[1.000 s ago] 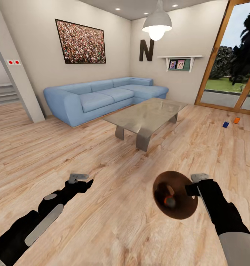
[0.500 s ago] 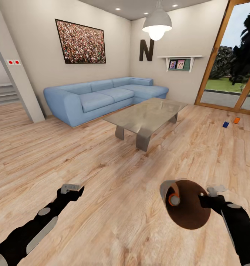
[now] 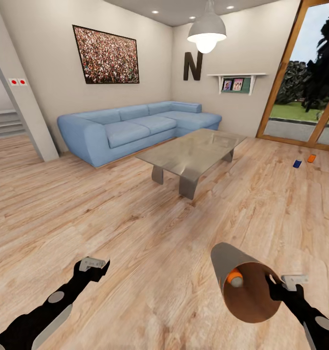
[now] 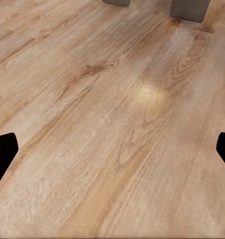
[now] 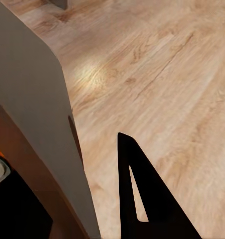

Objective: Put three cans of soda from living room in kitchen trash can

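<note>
trash can (image 3: pixel 242 282) with an orange can (image 3: pixel 234 278) inside, gripped by right tool (image 3: pixel 276 287); left tool (image 3: pixel 94 265) open.

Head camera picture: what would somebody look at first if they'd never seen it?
Probably the grey trash can, tipped on its side in the right gripper, low at the right, with an orange can inside. Then the big blue sofa along the far wall, with the glass coffee table in front. Far right on the floor, by the glass door, sit a blue can and another orange can.
</note>
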